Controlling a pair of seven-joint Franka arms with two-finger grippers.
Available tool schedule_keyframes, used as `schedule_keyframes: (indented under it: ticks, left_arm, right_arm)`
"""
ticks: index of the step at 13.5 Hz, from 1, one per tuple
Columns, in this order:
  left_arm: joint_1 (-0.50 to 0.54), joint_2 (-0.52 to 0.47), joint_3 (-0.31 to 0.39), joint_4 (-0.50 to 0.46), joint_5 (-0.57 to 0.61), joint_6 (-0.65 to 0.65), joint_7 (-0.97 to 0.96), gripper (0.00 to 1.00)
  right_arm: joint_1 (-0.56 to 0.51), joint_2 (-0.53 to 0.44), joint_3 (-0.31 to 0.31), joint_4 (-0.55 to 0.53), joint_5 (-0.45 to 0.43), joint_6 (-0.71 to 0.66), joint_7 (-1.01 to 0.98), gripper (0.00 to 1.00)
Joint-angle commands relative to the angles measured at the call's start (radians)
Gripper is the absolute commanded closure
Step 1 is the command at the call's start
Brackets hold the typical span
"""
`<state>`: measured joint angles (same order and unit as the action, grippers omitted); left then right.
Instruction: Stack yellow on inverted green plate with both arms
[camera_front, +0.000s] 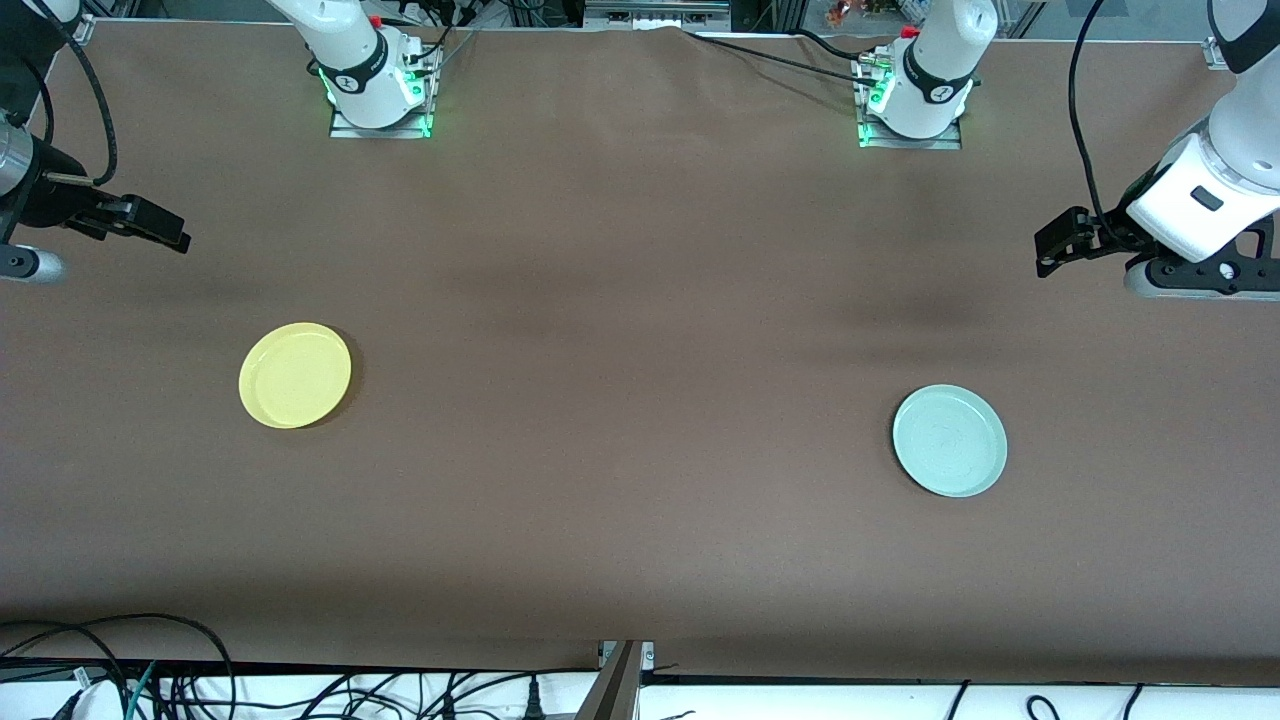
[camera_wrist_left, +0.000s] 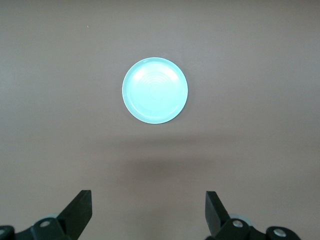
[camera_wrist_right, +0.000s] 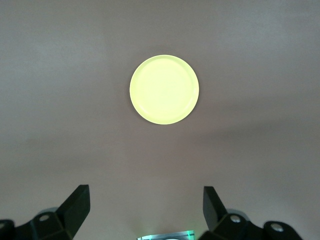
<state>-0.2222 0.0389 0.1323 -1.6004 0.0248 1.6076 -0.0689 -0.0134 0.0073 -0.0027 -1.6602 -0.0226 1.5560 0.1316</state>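
Right arm (camera_front: 30, 190) cut off at front view's 9 o'clock edge; left arm (camera_front: 1210, 190) cut off at 3 o'clock edge. Both wrist views: pincer bodies cropped at 6 o'clock, only fingertips (camera_wrist_left: 80, 210) (camera_wrist_right: 77, 207) showing. Green plate (camera_front: 949, 441) orientation, upright or inverted, unclear.

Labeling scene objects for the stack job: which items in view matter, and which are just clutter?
Job items:
- yellow plate, toward the right arm's end of the table
- green plate, toward the left arm's end, rim up, not yet inverted
- left end effector, open, empty
- right end effector, open, empty

Lying about:
- black cables along the table edge nearest the front camera
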Motion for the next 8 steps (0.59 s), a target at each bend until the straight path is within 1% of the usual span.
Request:
schedule_keyframes:
  ticks: [1,2,8]
  left_arm:
    - [0.017,-0.034,-0.008,-0.048,-0.019,0.031,-0.002,0.0]
    - [0.018,-0.046,-0.01,-0.062,-0.017,0.046,-0.002,0.0]
    - [0.02,-0.047,-0.01,-0.053,-0.025,0.034,-0.008,0.0]
  right_arm:
    - [-0.003,-0.006,0.001,0.0,0.001,-0.011,0.003,0.0]
    - [-0.003,-0.006,0.001,0.0,0.001,-0.011,0.003,0.0]
    - [-0.003,-0.006,0.001,0.0,0.001,-0.011,0.002,0.0]
